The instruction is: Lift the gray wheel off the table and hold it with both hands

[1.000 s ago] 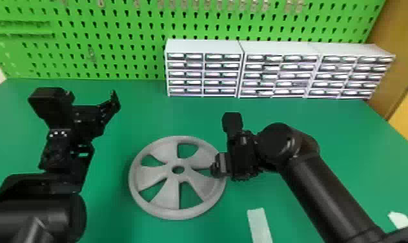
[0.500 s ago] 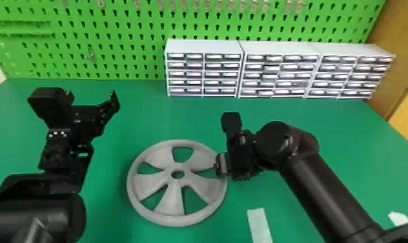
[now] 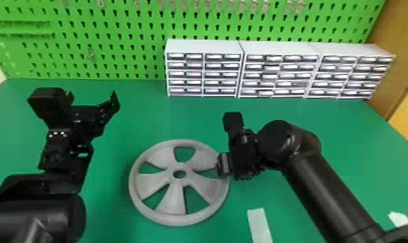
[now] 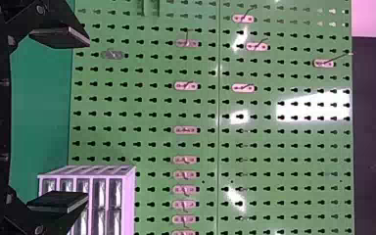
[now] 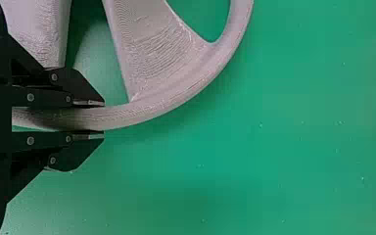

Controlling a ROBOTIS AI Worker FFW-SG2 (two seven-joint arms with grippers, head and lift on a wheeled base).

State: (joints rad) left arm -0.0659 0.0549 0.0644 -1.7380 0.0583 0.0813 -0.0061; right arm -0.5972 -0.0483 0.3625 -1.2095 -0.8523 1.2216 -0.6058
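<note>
While right end effector (image 3: 222, 165) clasps wheel (image 3: 171, 200), table (image 3: 155, 116) beneath, drawers (image 3: 184, 74) behind.

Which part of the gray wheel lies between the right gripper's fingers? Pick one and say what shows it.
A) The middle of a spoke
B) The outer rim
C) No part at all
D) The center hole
B: the right wrist view shows the outer rim of the gray wheel running between the two fingers of the right gripper.
</note>
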